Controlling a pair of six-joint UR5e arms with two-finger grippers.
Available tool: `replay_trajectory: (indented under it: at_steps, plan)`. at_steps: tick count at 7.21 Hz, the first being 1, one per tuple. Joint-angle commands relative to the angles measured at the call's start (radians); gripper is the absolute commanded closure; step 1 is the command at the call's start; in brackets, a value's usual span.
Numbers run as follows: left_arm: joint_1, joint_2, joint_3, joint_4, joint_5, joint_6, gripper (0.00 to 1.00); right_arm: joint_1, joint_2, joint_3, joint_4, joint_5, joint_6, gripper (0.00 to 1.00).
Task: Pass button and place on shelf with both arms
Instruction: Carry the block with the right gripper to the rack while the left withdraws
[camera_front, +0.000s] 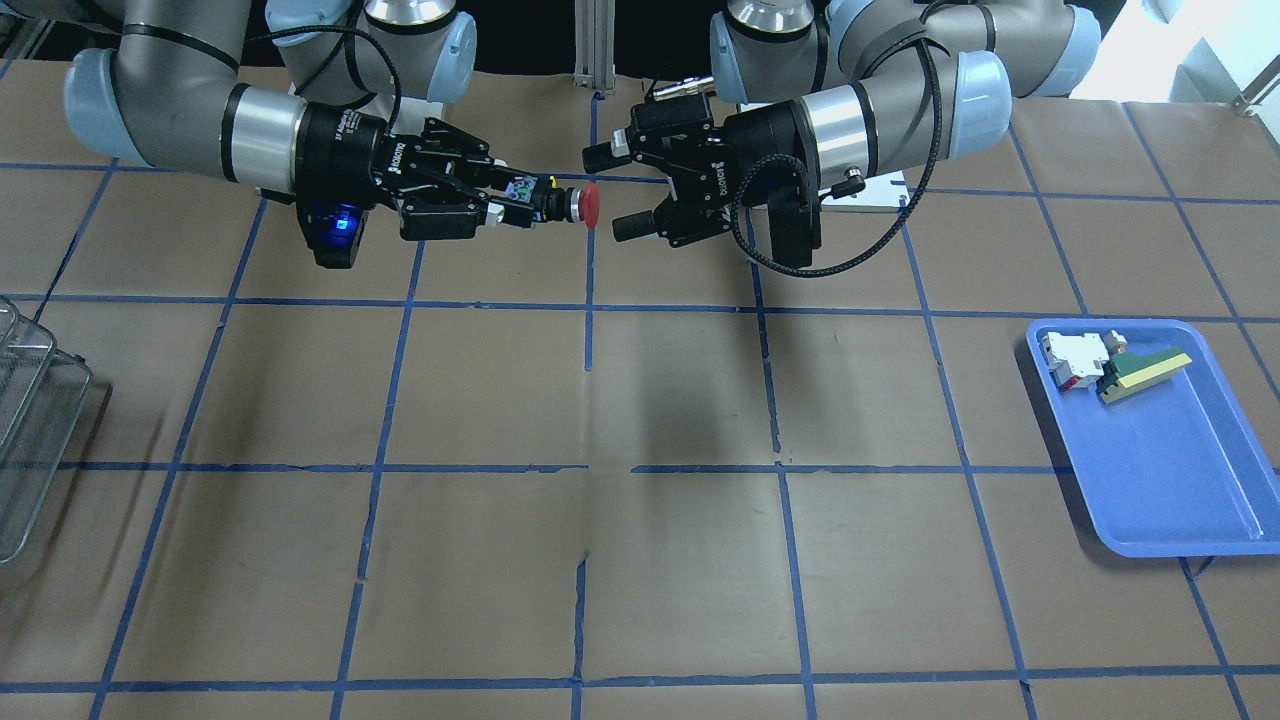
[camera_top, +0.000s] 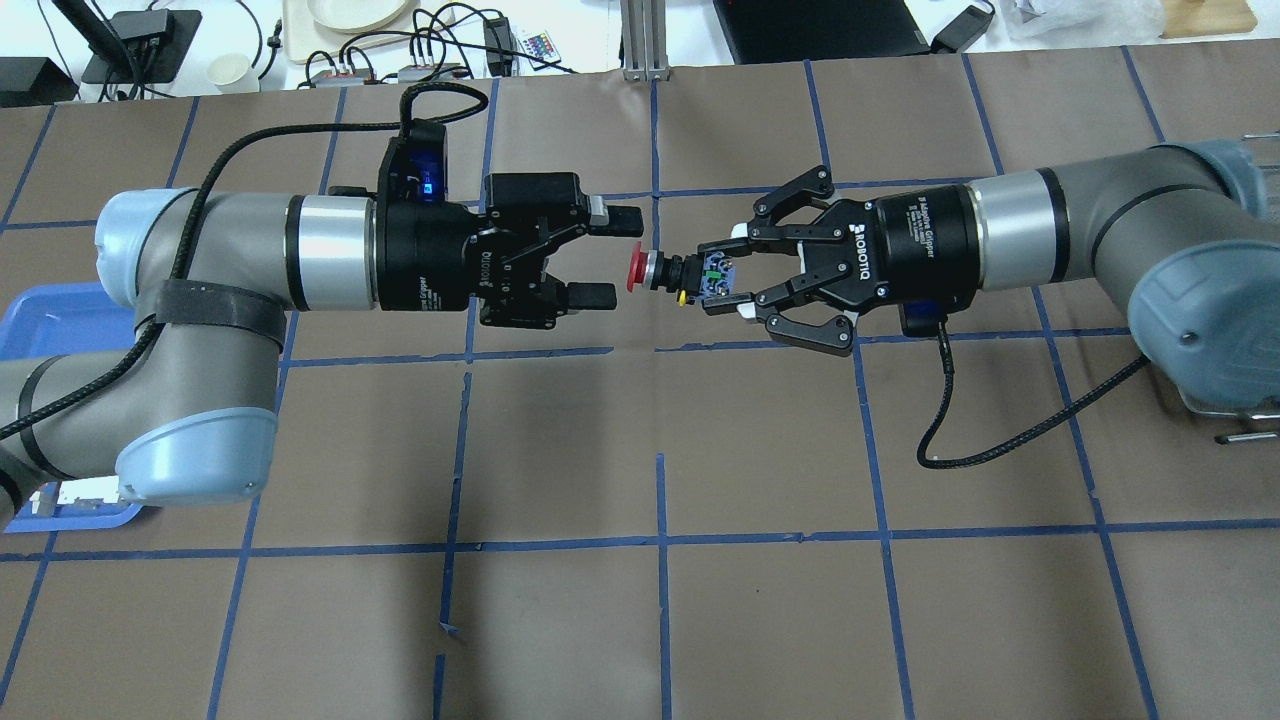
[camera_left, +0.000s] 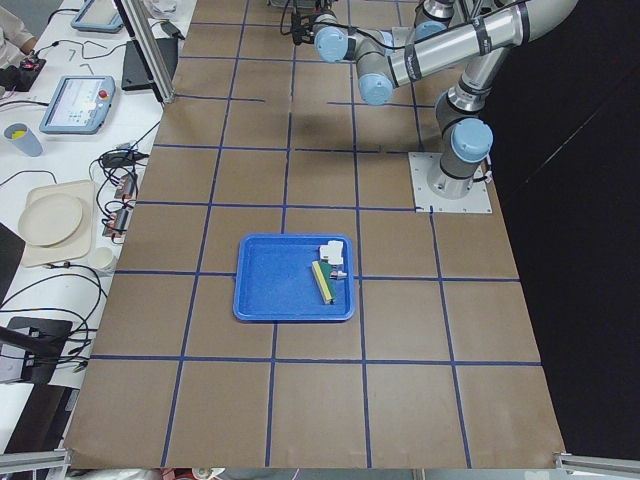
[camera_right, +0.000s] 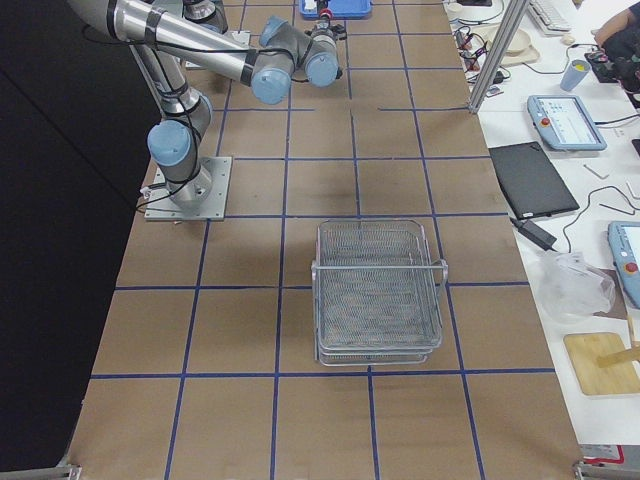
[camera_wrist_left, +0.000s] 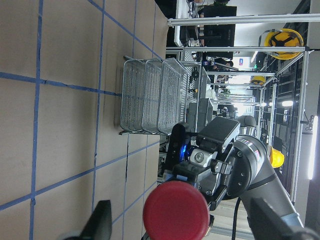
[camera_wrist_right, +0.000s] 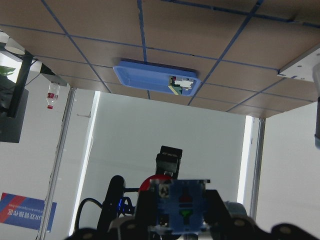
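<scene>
The right gripper (camera_top: 718, 283) is clamped on the black body of the button (camera_top: 660, 272). It holds the button level above the middle of the table (camera_top: 760, 450), red cap pointing at the left gripper (camera_top: 612, 255). The left gripper's jaws stand spread wide, with the cap at their mouth and touching neither finger. The shelf (camera_right: 378, 290) sits on the table, well off to the robot's right.

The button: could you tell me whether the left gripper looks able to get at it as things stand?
Probably yes: the left gripper is open and faces the button at its red cap, with only air between. The right gripper holds the body, so only the cap end is free.
</scene>
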Motion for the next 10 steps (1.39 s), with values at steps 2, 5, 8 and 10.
replay_trajectory:
  at_steps: [2,5,8,10]
  plan:
    - [0.139,-0.044,0.092,-0.016,0.210,0.014,0.00,-0.137,0.010,-0.159,-0.001,-0.327,-0.062,0.93]
    - [0.130,-0.049,0.243,-0.150,0.676,0.031,0.01,-0.245,0.155,-0.395,0.064,-0.769,-0.537,0.93]
    - [0.078,-0.165,0.701,-0.613,0.997,0.045,0.01,-0.317,0.357,-0.757,0.253,-1.155,-0.907,0.93]
    - [-0.034,-0.173,0.776,-0.725,1.230,0.174,0.00,-0.334,0.416,-0.807,0.235,-1.341,-1.098,0.93]
